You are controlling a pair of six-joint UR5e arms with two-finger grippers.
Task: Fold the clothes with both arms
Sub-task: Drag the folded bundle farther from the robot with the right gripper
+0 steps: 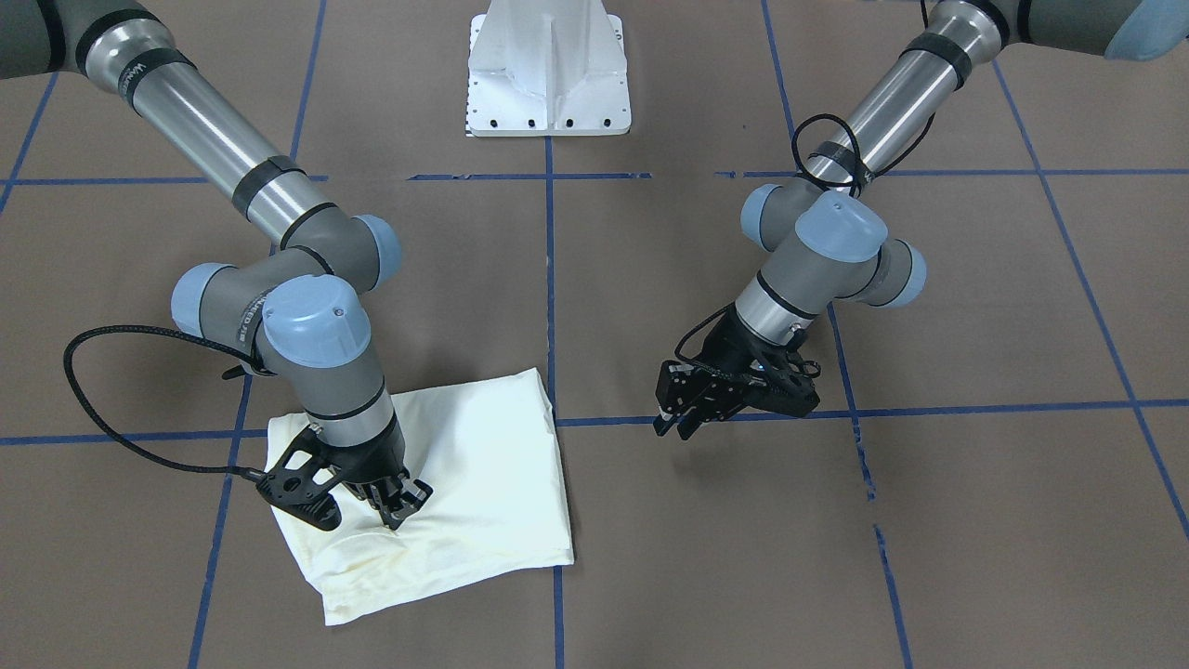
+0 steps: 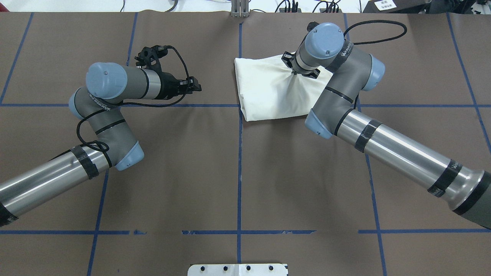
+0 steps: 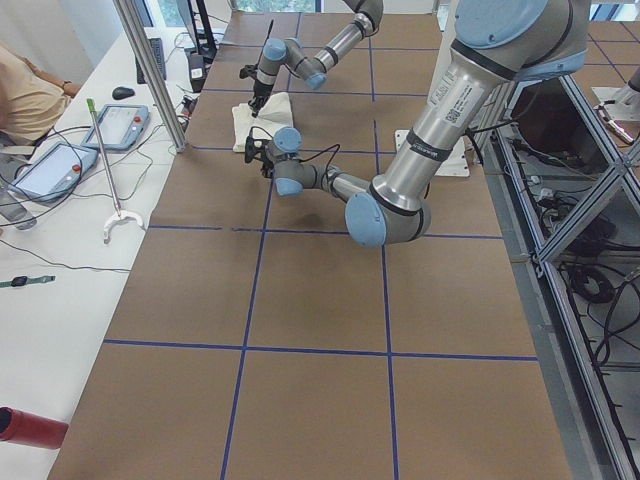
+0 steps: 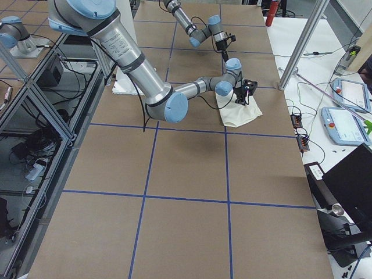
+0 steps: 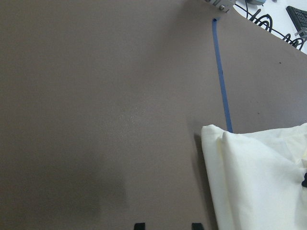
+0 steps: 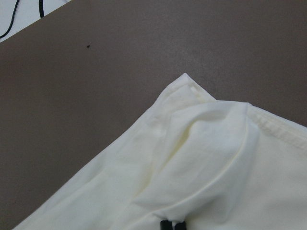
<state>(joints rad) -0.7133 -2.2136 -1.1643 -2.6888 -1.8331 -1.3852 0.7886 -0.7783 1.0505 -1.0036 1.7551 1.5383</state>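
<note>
The clothes [image 1: 483, 465] are one cream shirt folded into a rough rectangle, plain side up, lying on the brown table; no print shows. My right gripper [image 1: 399, 509] points straight down into the shirt near its middle. Its fingertips [image 6: 170, 225] are pinched together on a raised fold, and the fabric [image 2: 268, 88] puckers toward that spot. My left gripper [image 1: 676, 429] hovers low over bare table beside the shirt and is tilted toward it. Its fingertips [image 5: 139, 225] stand apart with nothing between them, and the shirt's edge [image 5: 259, 177] lies just ahead on the right.
The white pedestal base [image 1: 548, 70] stands at the robot's side of the table. Blue tape lines [image 2: 239, 153] grid the brown surface. A side bench holds tablets [image 3: 125, 120] and cables, and a person's sleeve [image 3: 25, 95] shows there. A metal post [image 3: 155, 75] rises at the table's edge.
</note>
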